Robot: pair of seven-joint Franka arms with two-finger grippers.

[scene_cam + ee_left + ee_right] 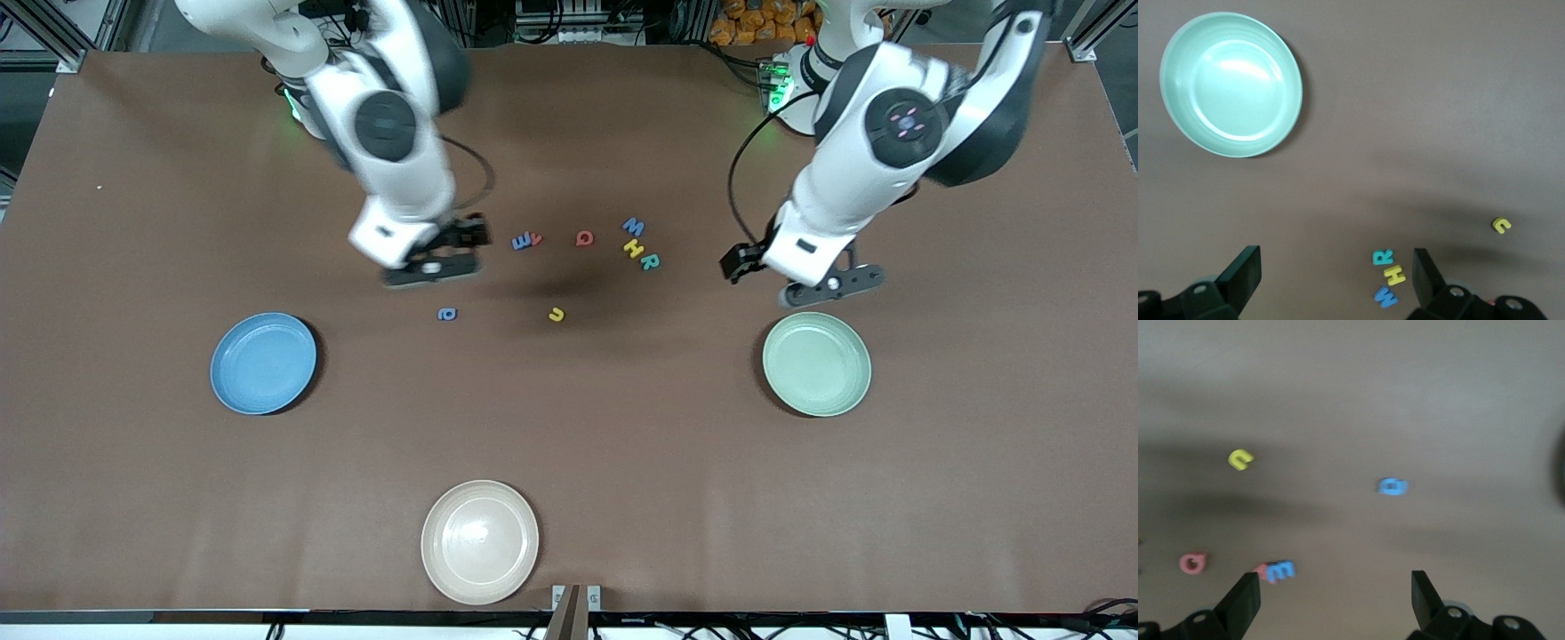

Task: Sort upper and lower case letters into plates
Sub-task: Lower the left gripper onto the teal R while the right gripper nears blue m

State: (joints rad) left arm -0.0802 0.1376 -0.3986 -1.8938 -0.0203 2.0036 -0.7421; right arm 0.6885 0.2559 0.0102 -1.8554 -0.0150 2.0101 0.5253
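Brown surface [569,427]: right claw [433,267], spread, hangs over bare surface near blue "a" [447,313]; left claw [831,284], spread, moves by green plate [816,364]. Tiny letter perhaps slips.

The toy letters themselves are all that reads: a blue W [633,226], a yellow H [633,248] and a teal R [650,261] together, and a yellow lowercase u [556,314] apart

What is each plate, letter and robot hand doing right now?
Blue plate: empty.
Green plate: empty.
White plate: empty.
Letters: all flat on the table, none in a plate.
Left gripper: jaws open, empty, above the table by the green plate.
Right gripper: jaws open, empty, above the table by the letters.
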